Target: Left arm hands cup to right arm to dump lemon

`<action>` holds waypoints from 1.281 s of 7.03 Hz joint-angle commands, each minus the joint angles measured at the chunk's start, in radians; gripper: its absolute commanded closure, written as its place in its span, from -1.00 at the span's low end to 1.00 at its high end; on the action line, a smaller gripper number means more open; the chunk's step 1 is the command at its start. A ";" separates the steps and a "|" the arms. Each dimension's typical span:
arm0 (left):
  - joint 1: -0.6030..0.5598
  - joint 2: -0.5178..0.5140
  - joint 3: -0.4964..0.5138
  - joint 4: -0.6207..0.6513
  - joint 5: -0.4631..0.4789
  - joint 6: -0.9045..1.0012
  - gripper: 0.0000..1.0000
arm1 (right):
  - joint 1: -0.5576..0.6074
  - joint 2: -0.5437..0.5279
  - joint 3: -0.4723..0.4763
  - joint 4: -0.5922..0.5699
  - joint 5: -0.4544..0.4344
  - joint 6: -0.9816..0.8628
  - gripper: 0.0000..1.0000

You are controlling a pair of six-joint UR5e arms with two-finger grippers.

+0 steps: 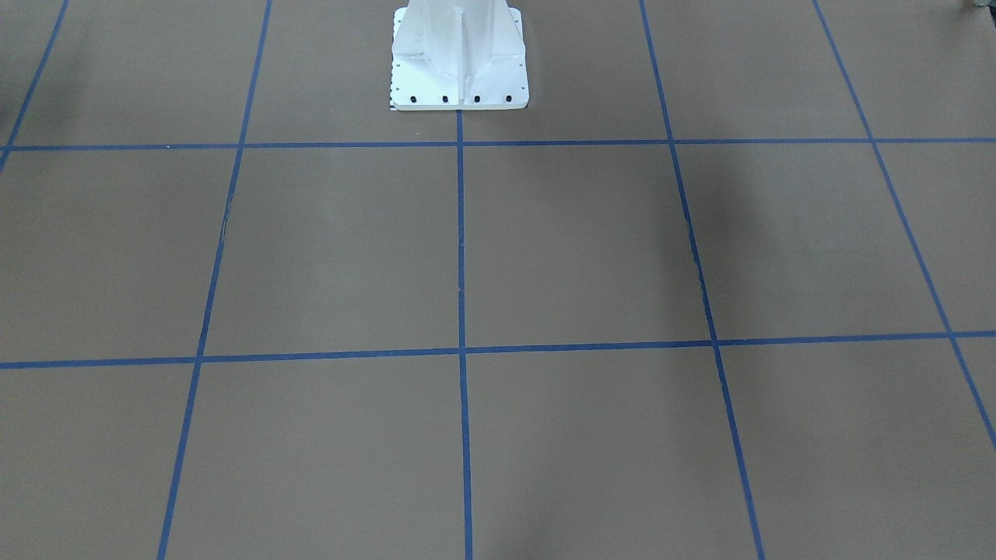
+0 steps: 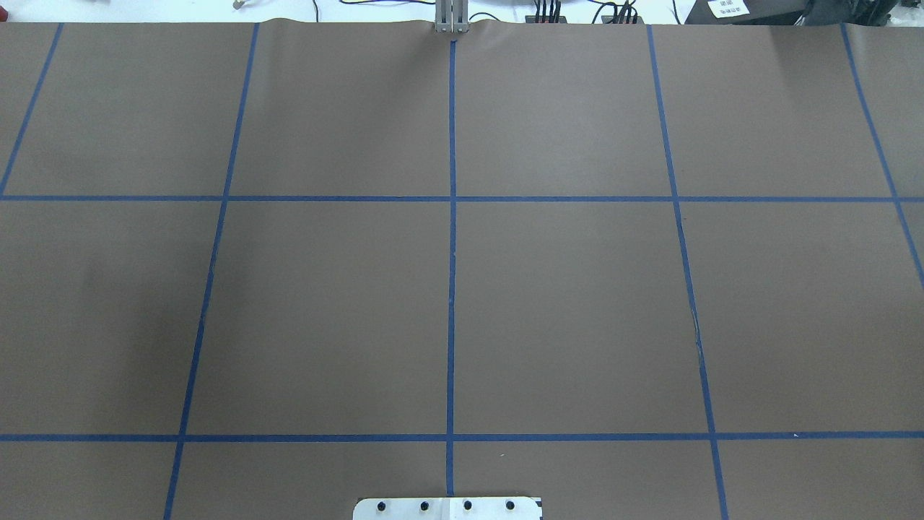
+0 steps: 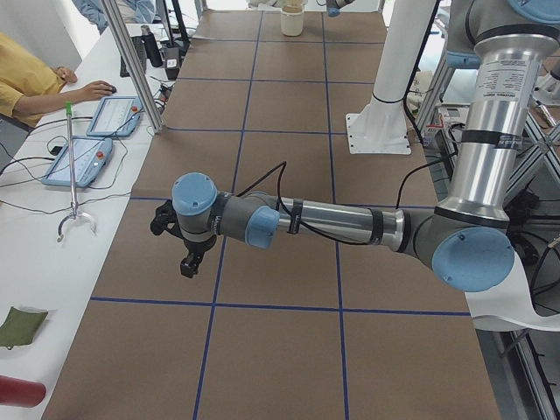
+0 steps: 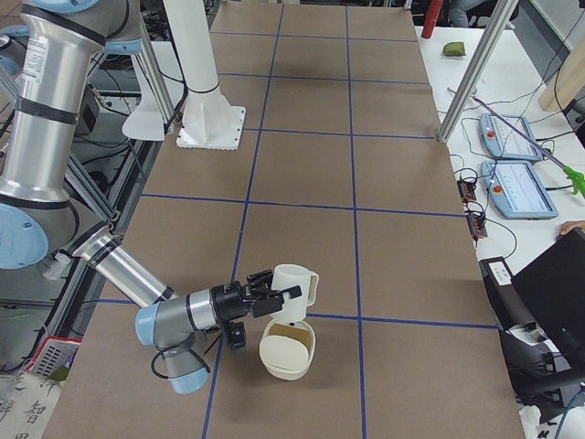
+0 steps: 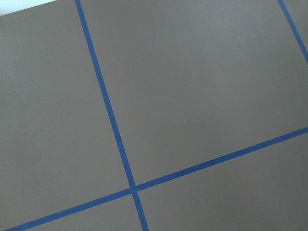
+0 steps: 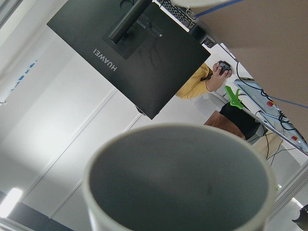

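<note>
— Directly above the bowl (image 4: pixel 285 368), off the table (image 4: pixel 402 247): that is where the cup (image 4: pixel 294 291) hangs, at the tips of the right gripper (image 4: pixel 276 297).

— Which way does it lie?

— Its long axis is close to upright, and I judge it upturned. In the right-side view the closed base shows on top and the handle points away from the gripper. The right wrist camera looks straight into the grey mouth, so the mouth faces down toward the bowl.

— Anything inside?

— No lemon shows in the cup. The bowl's inside is a dull yellow-brown, and I cannot tell whether the lemon lies there.

— Is the claw clenched on the cup?

— The fingers meet the cup's wall from the side. Only a side view shows them, but they are clenched on the cup.

— And the other one?

— The left gripper (image 3: pixel 171 248) hangs high over the table at the end far from the bowl, well apart from it. I see nothing between its fingers, and cannot tell whether it is released or clenched.

— So the coming move?

— It belongs to the right arm, the nearer to the bowl by far. It turns on the cup being plumb over the bowl, mouth inside the line of the rim. If the cup drifts sideways, whatever falls would land beside the bowl.
</note>
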 commanded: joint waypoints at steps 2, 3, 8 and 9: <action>0.000 0.000 0.002 -0.001 0.000 0.001 -1.00 | 0.000 -0.011 0.022 0.002 0.050 -0.206 0.88; 0.000 0.000 0.002 -0.001 0.000 0.000 -1.00 | 0.002 -0.015 0.042 0.000 0.105 -0.366 0.89; 0.000 0.006 0.004 -0.001 -0.002 0.001 -1.00 | 0.002 -0.040 0.045 -0.017 0.306 -1.147 0.91; 0.000 0.007 0.004 -0.001 -0.002 0.001 -1.00 | 0.002 -0.053 0.054 -0.061 0.333 -1.328 0.95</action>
